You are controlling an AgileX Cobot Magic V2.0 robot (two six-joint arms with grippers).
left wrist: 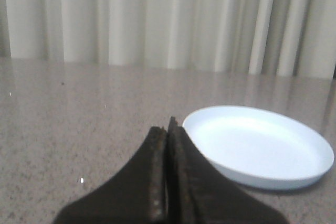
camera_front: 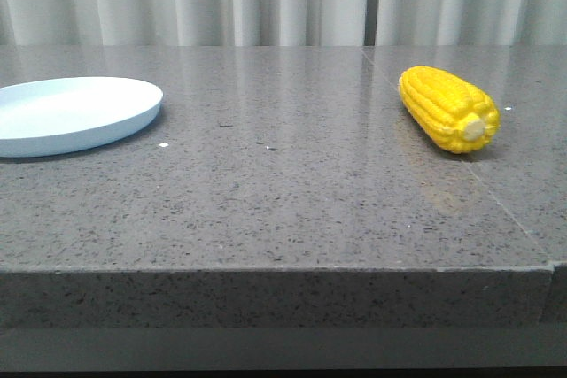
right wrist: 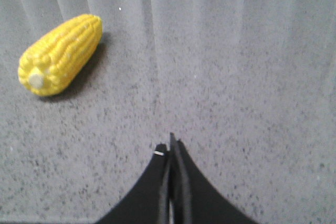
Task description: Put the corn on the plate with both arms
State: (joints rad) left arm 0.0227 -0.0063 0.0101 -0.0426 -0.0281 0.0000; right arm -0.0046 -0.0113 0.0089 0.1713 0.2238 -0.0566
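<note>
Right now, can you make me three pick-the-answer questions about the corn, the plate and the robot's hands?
1. In the front view, where does the corn lie?
A. on the plate
B. right side of the table
C. on the floor

2. What colour is the plate?
A. red
B. black
C. pale blue-white

3. How are both hands?
A. shut and empty
B. wide open
C. holding corn

Answers: 1 B, the corn rests on the grey table, far from the plate. 2 C, its rim looks pale blue-white. 3 A, the left hand and right hand show fingers pressed together, nothing between.
</note>
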